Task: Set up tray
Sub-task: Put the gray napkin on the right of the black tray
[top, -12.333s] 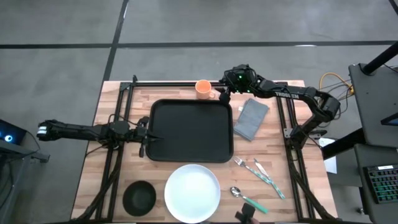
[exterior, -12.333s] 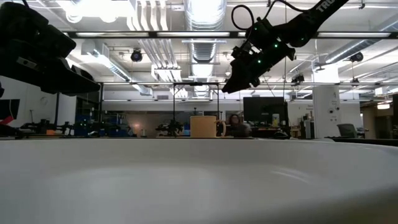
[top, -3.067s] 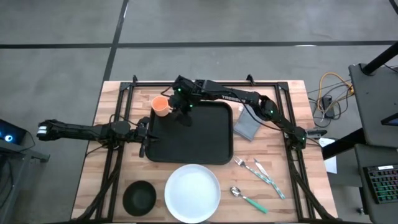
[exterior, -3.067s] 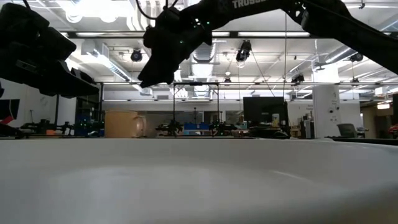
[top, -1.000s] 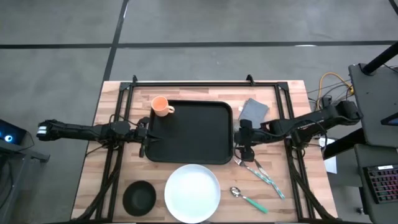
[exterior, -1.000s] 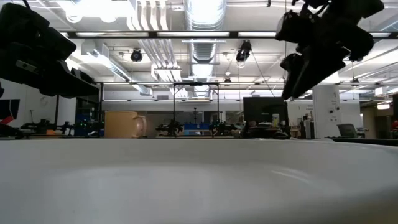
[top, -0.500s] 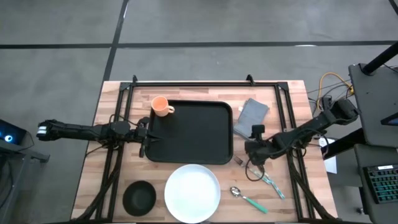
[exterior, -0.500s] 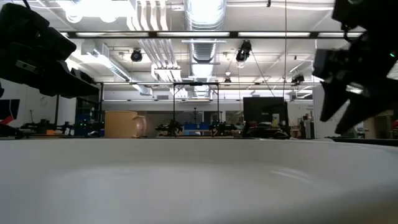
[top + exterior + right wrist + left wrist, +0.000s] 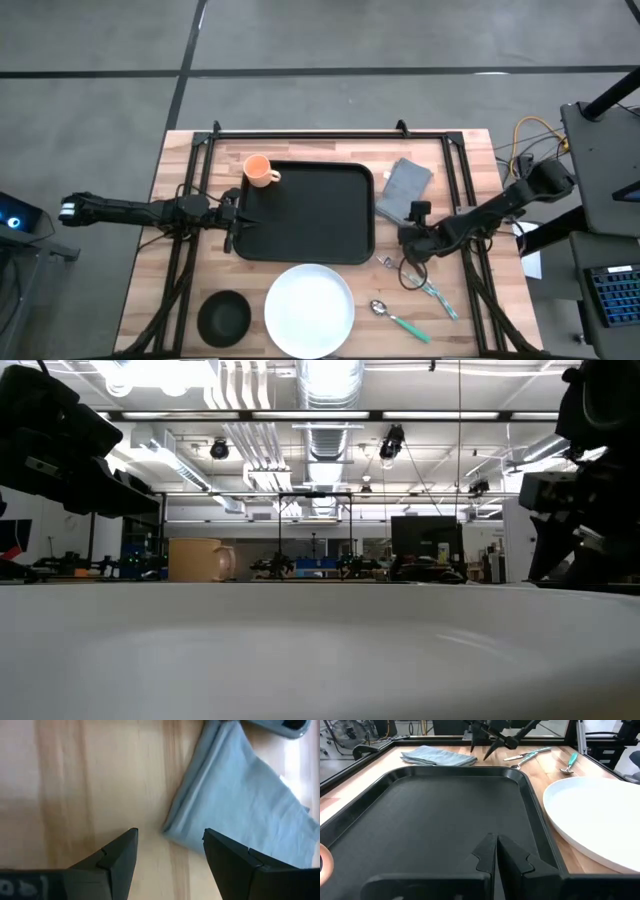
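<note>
The black tray [image 9: 305, 215] lies flat in the middle of the table. An orange cup [image 9: 258, 170] stands in its far left corner. My left gripper [image 9: 238, 215] waits shut over the tray's left rim, its fingers [image 9: 496, 851] together above the tray floor [image 9: 435, 815]. My right gripper [image 9: 403, 232] is open, tipped downward over bare wood between the tray's right rim and a folded grey cloth [image 9: 405, 187]. The cloth's near corner [image 9: 172, 831] lies just ahead of its fingertips [image 9: 170, 834], untouched.
A white plate [image 9: 310, 310] sits near the front edge and fills the low view's foreground, with a black bowl [image 9: 224, 317] to its left. A fork and knife [image 9: 420, 275] and a spoon [image 9: 395, 318] lie near-right. Black frame rails [image 9: 465, 250] run along both table sides.
My right gripper has sunk toward the table beside the cloth's near corner, shifting well toward the near edge and a little to the right. It has tipped further downward and rolled, and it stays open.
</note>
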Controlling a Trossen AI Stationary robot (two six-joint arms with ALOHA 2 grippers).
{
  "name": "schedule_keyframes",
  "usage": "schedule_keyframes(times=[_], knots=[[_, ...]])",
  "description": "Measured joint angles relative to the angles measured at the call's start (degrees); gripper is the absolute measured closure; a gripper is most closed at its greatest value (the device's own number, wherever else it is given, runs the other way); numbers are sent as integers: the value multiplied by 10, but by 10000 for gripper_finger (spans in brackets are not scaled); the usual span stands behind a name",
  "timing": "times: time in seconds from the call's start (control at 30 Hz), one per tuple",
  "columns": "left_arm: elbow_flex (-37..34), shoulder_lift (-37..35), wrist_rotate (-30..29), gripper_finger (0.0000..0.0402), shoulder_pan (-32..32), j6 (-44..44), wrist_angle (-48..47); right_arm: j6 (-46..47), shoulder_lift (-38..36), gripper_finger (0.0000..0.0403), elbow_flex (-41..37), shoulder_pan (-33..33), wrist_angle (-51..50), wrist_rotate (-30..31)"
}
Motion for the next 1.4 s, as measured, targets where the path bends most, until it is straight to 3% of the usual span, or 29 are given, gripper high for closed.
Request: schedule_keyframes(times=[0.5,0.7,0.83,0.9,0.97,1.17,1.4], knots=[[0,0,0,401,0,0,0,38,111,209,26,-12,-14,64],[0,0,0,401,0,0,0,51,129,260,30,-51,-26,61],[0,0,0,401,0,0,0,39,130,333,30,-82,-21,30],[0,0,0,401,0,0,0,38,127,376,30,-89,-22,19],[0,0,0,402,0,0,0,38,120,387,32,-90,-24,14],[0,0,0,401,0,0,0,36,74,394,49,-93,-22,-2],[0,0,0,402,0,0,0,45,-3,395,55,-119,-19,50]])
